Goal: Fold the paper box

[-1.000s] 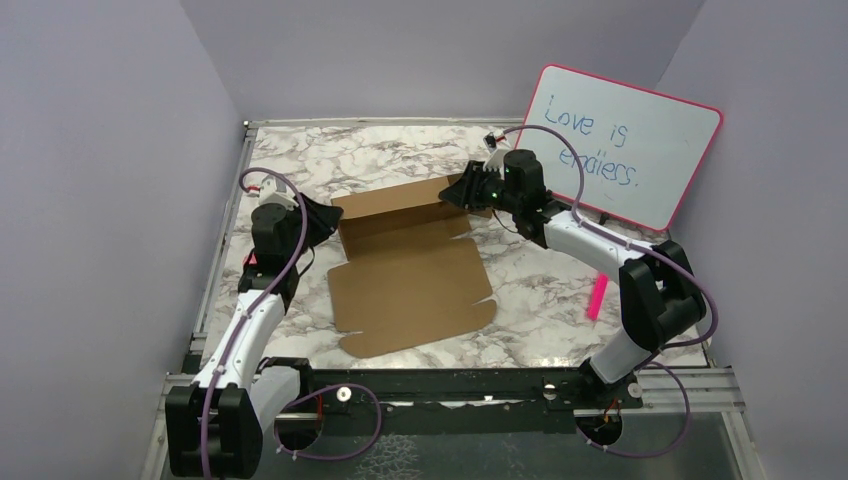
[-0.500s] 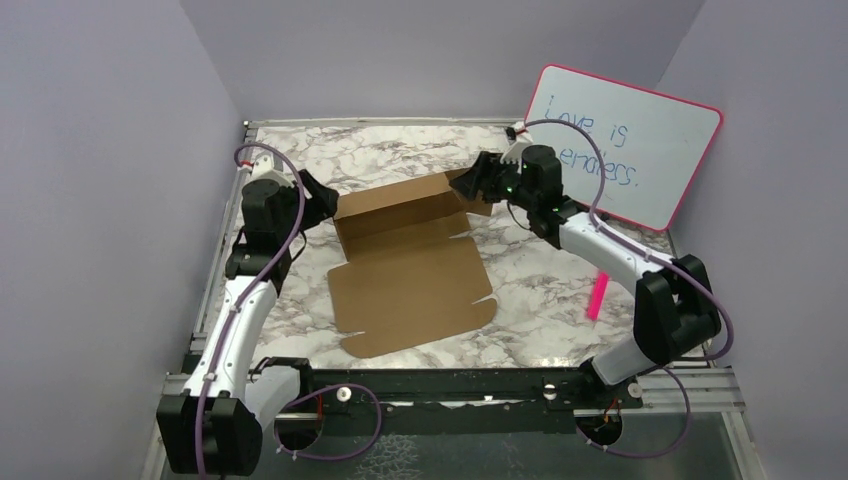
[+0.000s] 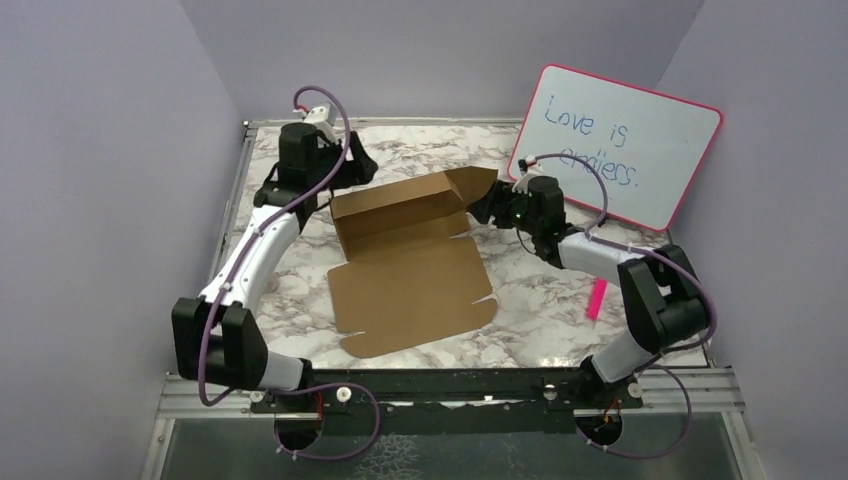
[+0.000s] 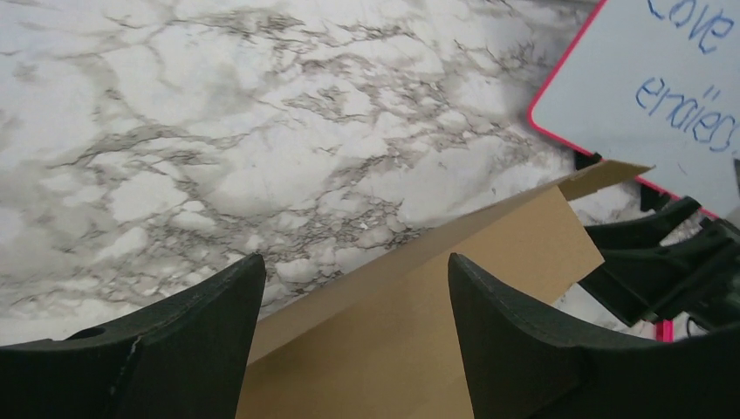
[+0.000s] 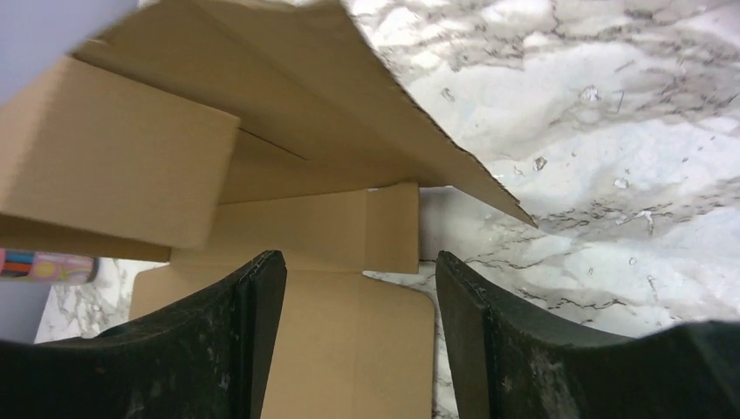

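I am wearing white shells over black joint blocks on both my left arm and my right arm. A thin purple cable is running along each one and arching out at the twelve o'clock side of each wrist. My left gripper is showing two matte black, wedge-shaped fingers with a small round hole toward eight o'clock in its wrist view, while the same black fingers of my right gripper are carrying pale, dusty scuffs.

High rear view, wrist views close, low (all share paper box)
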Robot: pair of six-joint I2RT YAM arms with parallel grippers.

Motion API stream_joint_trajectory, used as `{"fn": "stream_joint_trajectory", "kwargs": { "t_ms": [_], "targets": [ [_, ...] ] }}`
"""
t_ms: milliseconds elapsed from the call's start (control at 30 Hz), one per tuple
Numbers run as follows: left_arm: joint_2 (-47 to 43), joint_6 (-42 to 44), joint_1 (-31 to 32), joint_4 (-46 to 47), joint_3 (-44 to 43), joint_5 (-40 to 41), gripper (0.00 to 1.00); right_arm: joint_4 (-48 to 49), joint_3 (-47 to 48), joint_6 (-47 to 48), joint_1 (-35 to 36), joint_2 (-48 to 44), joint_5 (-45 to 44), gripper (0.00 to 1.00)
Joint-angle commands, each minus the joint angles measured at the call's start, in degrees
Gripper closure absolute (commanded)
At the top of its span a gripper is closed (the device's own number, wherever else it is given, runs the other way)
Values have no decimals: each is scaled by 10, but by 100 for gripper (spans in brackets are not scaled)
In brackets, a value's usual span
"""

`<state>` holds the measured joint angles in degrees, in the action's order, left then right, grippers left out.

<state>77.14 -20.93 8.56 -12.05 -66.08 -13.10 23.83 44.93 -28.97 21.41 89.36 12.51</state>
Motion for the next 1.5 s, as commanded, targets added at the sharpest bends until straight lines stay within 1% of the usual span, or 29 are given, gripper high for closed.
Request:
{"fn": "stream_joint_trajectory", "kwargs": {
  "t_ms": [0,167,300,467,667,833,1067,1200,1367,1467],
  "targets": [
    [52,56,50,-34,-72,-35,22,85,-5,-32,1,66,4,33],
    [88,98,77,-60,-98,-36,21,156,-5,-75,1,146,12,37],
    [99,118,84,-60,-91,-29,21,170,14,-98,5,199,29,40],
    [113,120,87,-57,-80,-52,24,185,16,-99,21,223,32,47],
    [113,106,87,-34,-51,-64,26,196,14,-66,30,217,44,66],
    [110,100,87,-28,-44,-67,26,191,10,-7,52,194,13,76],
    [111,92,88,-23,-37,-74,26,217,-1,94,102,178,-65,77],
    [115,86,88,-17,-34,-83,27,258,-16,154,131,171,-102,77],
    [118,82,88,-13,-32,-92,27,296,-10,244,170,186,-136,76],
    [118,78,88,-12,-30,-95,27,305,-5,258,183,201,-151,75]
  ]
}}
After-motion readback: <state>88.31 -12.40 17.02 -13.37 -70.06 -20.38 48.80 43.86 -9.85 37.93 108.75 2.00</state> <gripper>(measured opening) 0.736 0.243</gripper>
